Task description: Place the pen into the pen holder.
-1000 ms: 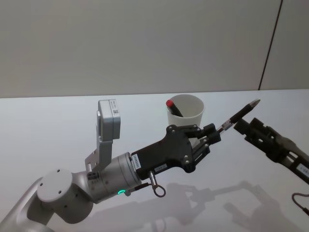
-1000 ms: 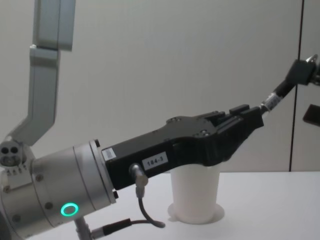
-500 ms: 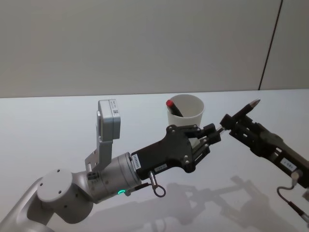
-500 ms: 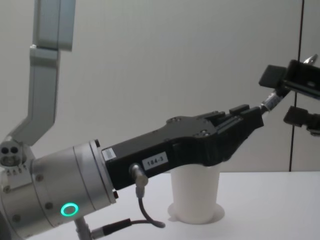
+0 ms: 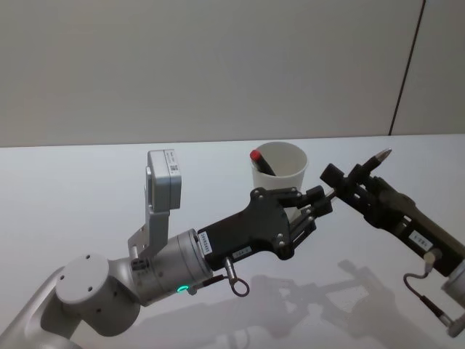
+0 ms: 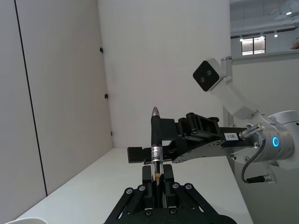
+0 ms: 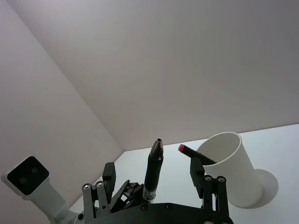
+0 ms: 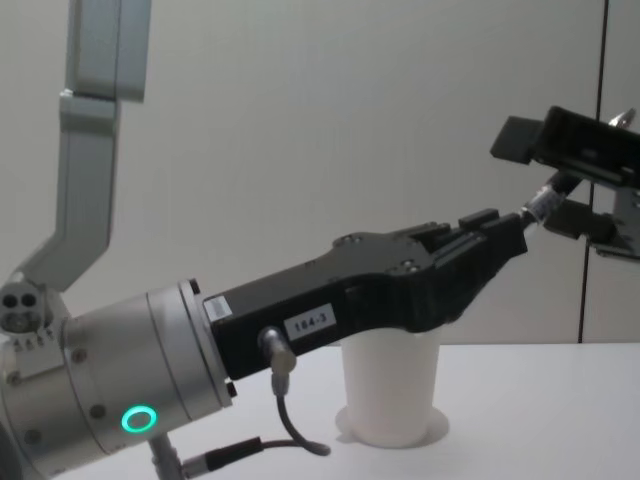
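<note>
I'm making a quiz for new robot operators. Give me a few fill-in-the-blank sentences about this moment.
The left gripper is ___ on the black pen.
The right gripper has its fingers ___ on either side of it.
The pen holder already contains a second pen with a ___ cap.
Missing words: shut; open; red.

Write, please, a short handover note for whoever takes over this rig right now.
Left end effector: shut on the slim black pen, held above the white table, tip up.
Right end effector: open, straddling that pen's shaft, not closed.
Plain white paper cup: upright on the table, a red-capped pen inside.
Done: black pen lifted. Left: probably hand it to the right end effector, then put it in the cup.
</note>
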Controlling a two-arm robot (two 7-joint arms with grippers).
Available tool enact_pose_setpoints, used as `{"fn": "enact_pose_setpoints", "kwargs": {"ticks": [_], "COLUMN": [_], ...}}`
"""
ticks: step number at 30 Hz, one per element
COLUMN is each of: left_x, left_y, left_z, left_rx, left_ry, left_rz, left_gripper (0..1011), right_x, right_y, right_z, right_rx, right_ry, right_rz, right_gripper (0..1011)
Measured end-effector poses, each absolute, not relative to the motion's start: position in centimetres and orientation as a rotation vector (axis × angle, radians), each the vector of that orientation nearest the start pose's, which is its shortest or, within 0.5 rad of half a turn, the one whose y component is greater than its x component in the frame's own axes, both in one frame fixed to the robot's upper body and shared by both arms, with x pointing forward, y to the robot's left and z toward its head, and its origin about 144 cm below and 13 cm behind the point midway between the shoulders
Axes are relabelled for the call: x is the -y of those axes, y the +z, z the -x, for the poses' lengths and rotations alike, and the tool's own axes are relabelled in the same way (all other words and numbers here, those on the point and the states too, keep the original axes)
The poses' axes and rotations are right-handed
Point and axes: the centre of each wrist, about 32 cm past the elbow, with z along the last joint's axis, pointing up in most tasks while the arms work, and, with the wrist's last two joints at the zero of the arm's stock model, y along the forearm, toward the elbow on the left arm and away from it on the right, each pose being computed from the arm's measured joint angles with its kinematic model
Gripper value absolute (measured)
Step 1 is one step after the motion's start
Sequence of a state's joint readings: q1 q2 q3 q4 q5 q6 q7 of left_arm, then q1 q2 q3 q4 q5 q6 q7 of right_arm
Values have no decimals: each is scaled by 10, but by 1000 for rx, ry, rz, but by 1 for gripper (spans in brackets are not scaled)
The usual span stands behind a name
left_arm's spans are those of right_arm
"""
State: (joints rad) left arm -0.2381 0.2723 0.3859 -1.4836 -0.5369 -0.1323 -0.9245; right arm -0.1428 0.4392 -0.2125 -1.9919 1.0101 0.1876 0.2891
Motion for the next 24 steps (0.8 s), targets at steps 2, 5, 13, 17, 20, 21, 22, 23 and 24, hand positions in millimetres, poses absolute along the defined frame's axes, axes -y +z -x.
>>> {"fn": "enact_pose_setpoints", "kwargs": {"ticks": [2,5,13,17,20,21,22,23,24], "left_x": [-197,-197,-197,-197,-197,-197,-197,-197,-197], "left_y": [1176,1176,1176,1176,1176,1176,1176,1176,1176], "left_z": [-507,-507,-507,-507,-507,-507,-507,-507,-507], "left_rx": [55,55,55,55,55,55,55,55,55], "left_ry": [309,309,309,309,309,309,309,309,309], "left_rz": [257,257,257,257,257,257,257,257,257], "left_gripper": [144,144,144,144,144,144,144,144,144], "right_x": [239,237,236,236,237,237,237,237,238], "right_y": [1220,1220,1220,1220,1220,1220,1220,1220,1220], "right_z": [-400,-401,-403,-403,-403,-403,-403,-402,-402], "right_rx": [-472,-468,-467,-467,-468,-468,-467,-467,-467], "right_ry": [-787,-788,-797,-801,-802,-802,-802,-802,-801], "right_rz": [-403,-407,-411,-413,-414,-414,-414,-414,-414], "right_gripper": [1001,1001,1001,1001,1001,1001,1001,1001,1001]}}
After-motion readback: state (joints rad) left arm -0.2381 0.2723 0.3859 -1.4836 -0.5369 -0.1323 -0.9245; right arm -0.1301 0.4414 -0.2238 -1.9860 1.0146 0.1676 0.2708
